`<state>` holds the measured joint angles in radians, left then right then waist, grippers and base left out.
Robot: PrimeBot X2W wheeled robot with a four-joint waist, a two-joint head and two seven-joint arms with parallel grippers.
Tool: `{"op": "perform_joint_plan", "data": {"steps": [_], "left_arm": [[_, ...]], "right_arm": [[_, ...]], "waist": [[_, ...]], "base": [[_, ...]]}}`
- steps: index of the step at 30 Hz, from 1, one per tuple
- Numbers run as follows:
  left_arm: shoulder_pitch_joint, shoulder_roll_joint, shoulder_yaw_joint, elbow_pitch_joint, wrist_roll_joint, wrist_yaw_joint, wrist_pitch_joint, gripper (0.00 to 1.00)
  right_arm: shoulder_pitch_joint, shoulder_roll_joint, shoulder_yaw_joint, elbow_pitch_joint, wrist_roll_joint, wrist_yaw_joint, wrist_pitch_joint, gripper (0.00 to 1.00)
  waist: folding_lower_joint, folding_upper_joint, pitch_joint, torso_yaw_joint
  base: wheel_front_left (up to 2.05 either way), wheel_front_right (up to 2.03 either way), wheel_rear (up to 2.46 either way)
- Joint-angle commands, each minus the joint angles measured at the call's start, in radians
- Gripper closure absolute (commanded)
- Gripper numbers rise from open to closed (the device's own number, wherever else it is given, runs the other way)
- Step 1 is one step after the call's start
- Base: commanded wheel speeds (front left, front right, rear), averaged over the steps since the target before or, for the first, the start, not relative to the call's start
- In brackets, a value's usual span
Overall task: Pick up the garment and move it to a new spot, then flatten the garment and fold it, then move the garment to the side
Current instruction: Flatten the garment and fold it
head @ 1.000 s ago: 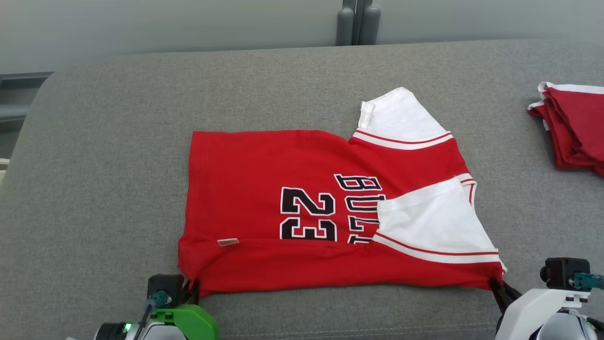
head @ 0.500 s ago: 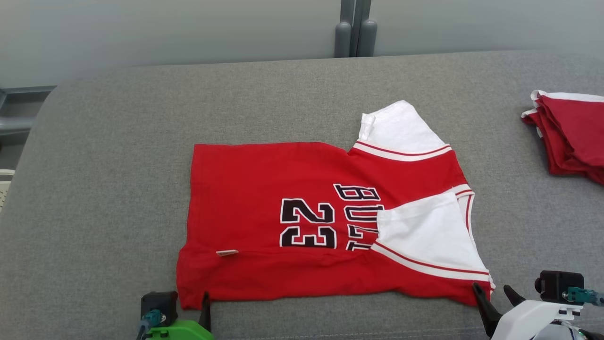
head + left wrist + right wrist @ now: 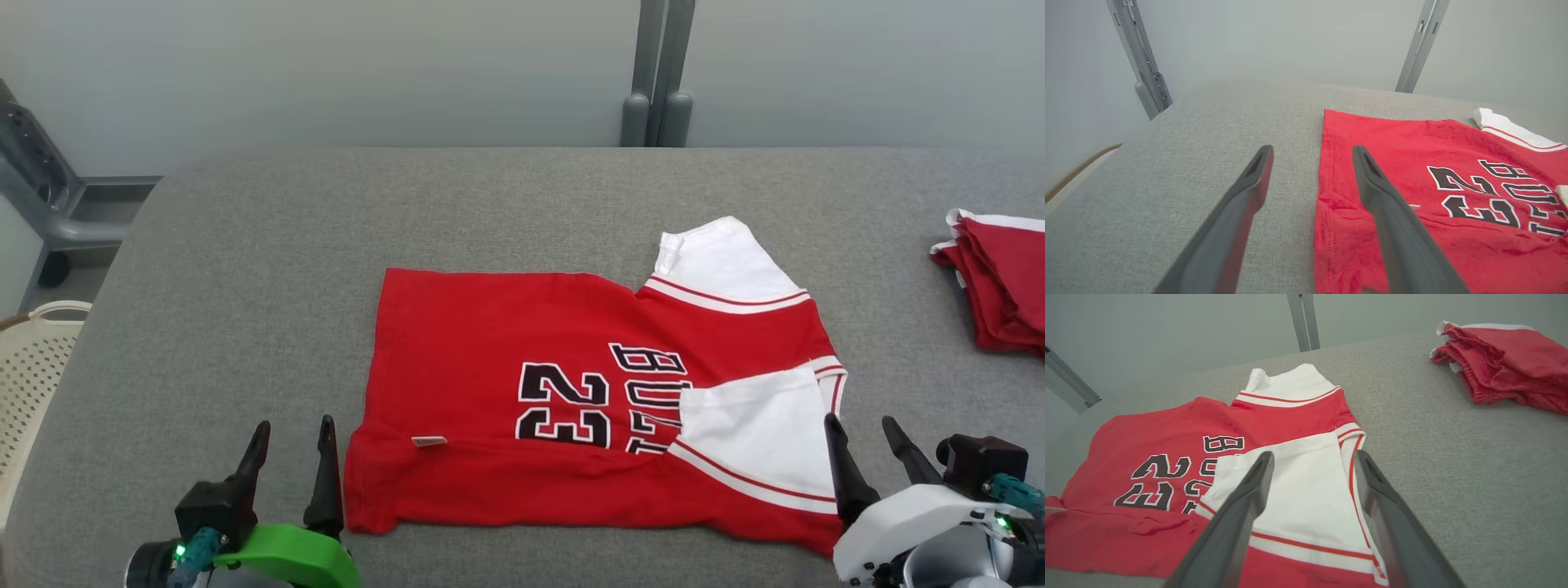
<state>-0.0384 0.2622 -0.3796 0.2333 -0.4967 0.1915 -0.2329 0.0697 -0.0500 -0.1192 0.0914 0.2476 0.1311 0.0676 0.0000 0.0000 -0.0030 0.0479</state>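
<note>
The garment (image 3: 522,343), a red shirt with white sleeves and black "23" lettering, lies spread on the grey cushioned surface (image 3: 245,269), its near long edge folded up over the front. My left gripper (image 3: 294,426) stands open just left of the shirt's near left corner, lifted clear of it. In the left wrist view the left gripper (image 3: 1311,152) is empty, with the garment (image 3: 1412,139) under its right finger. My right gripper (image 3: 857,421) is open above the near right corner beside the folded white sleeve. From the right wrist, the right gripper (image 3: 1312,457) hovers empty over that sleeve (image 3: 1306,486).
A stack of folded red garments (image 3: 1000,282) lies at the right edge of the surface and appears as the red pile (image 3: 1502,363) in the right wrist view. A cream perforated basket (image 3: 28,367) stands off the left edge. Grey metal posts (image 3: 660,98) rise behind.
Both grippers have opened and let go of the shirt's near corners, then lifted back from it. The folded edge stays in place. The head camera has tilted up, shifting the whole picture.
</note>
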Motion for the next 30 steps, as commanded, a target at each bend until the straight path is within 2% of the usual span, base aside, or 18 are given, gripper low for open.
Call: {"op": "perform_joint_plan", "data": {"steps": [1, 4, 11, 16, 21, 26, 30], "left_arm": [[-0.021, -0.007, 0.012, -0.008, 0.004, -0.015, -0.016, 0.0], [-0.035, -0.021, 0.037, -0.027, 0.001, -0.035, -0.029, 0.0], [-0.046, -0.057, 0.101, -0.066, 0.034, -0.07, -0.033, 0.0], [-0.004, -0.108, 0.172, -0.11, 0.094, -0.123, -0.033, 0.0], [0.032, -0.136, 0.195, -0.084, 0.167, -0.167, -0.033, 0.0], [0.069, -0.147, 0.212, -0.046, 0.221, -0.181, -0.033, 0.0], [0.093, -0.151, 0.225, 0.001, 0.242, -0.168, -0.033, 0.0]], "right_arm": [[-0.023, -0.001, 0.011, 0.011, -0.011, -0.001, -0.024, 0.0], [-0.056, -0.001, 0.035, 0.024, -0.05, -0.001, -0.067, 0.0], [-0.124, -0.002, 0.079, 0.083, -0.061, -0.001, -0.111, 0.0], [-0.156, -0.002, 0.077, 0.124, -0.058, -0.001, -0.187, 0.0], [-0.164, -0.001, 0.065, 0.167, -0.065, -0.001, -0.264, 0.0], [-0.169, -0.002, 0.071, 0.188, -0.105, -0.001, -0.308, 0.0], [-0.15, -0.002, 0.069, 0.185, -0.122, -0.001, -0.326, 0.0]], "waist": [[0.0, 0.0, -0.021, 0.022], [0.0, 0.0, -0.031, 0.03], [0.0, 0.0, -0.04, 0.041], [0.0, 0.0, -0.047, 0.051], [0.0, 0.0, -0.051, 0.051], [0.0, 0.0, -0.052, 0.045], [0.0, 0.0, -0.052, 0.039]], "base": [[0.0, 0.0, 0.0], [0.0, 0.0, 0.0], [0.0, 0.0, 0.0], [0.0, 0.0, 0.0], [0.0, 0.0, 0.0], [0.0, 0.0, 0.0], [0.0, 0.0, 0.0]]}}
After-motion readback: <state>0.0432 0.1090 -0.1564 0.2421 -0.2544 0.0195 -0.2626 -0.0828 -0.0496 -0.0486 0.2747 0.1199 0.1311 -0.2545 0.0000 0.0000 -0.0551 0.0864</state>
